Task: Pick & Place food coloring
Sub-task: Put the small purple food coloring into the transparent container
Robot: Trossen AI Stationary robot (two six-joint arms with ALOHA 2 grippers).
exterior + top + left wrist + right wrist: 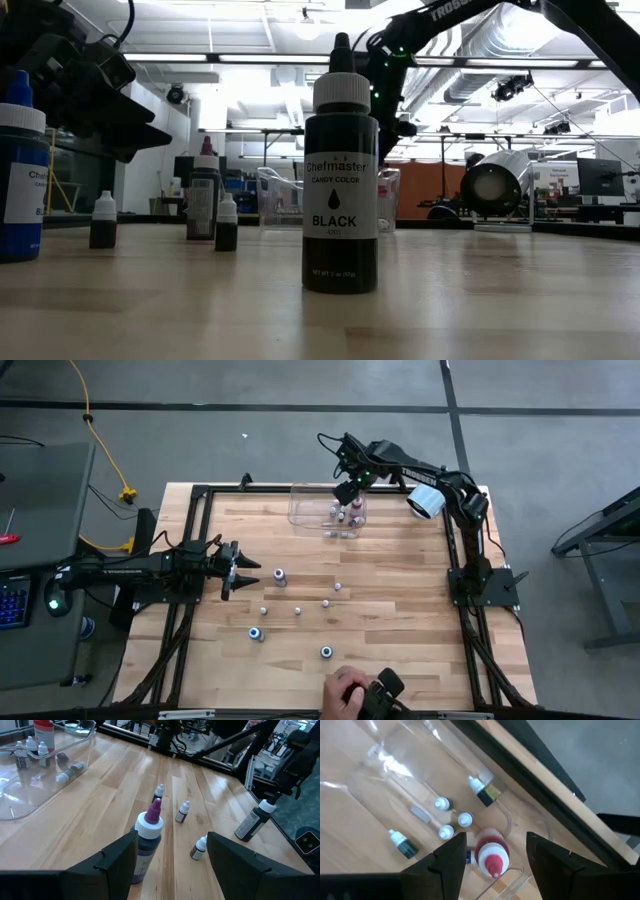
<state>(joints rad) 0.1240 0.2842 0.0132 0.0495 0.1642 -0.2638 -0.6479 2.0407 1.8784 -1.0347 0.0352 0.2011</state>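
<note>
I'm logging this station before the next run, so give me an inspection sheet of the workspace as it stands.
Surface: wooden table in a black frame.
Job's things: several food coloring bottles stand or lie loose mid-table; a purple-tipped bottle stands just ahead of the left gripper; a red-capped bottle and small ones sit in the clear bin.
Clutter: white paper roll at the far right side.
Grippers: left gripper open, low over the table's left side; right gripper open above the bin, holding nothing.
Cables: yellow cable on the floor to the left.
Surroundings: a person's hand at the near edge; lab room behind.
</note>
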